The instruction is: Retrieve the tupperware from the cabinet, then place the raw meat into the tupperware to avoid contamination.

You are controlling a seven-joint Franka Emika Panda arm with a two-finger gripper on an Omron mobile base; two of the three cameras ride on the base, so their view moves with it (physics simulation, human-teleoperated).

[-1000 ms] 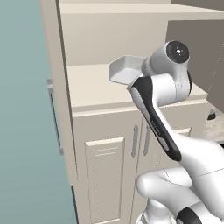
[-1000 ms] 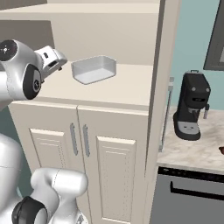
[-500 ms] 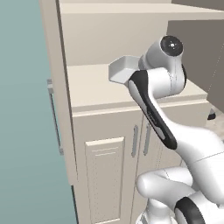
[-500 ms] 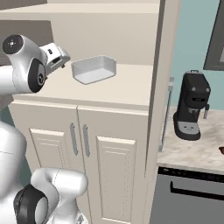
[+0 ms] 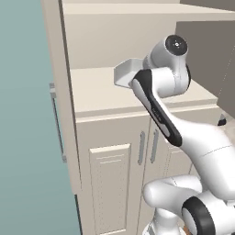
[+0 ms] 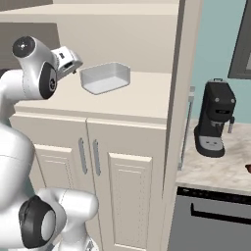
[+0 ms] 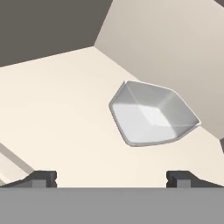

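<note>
Inside the open cabinet (image 6: 176,98), on its shelf (image 6: 132,100), the tub (image 6: 105,77) lay ahead of the widely spread fingers (image 7: 111,178), best closed over one sloping wall.

You are looking along the gripper (image 7: 111,179) at the tub (image 7: 151,114), which is sitting upright and empty on the cream shelf (image 7: 61,113), at about 3 o'clock from the middle. The two dark fingertips (image 7: 43,178) are standing wide apart at 7 and 5 o'clock, touching nothing, with the tub well apart from them. A beige wall (image 7: 175,43) is rising behind the tub at 1 o'clock.
</note>
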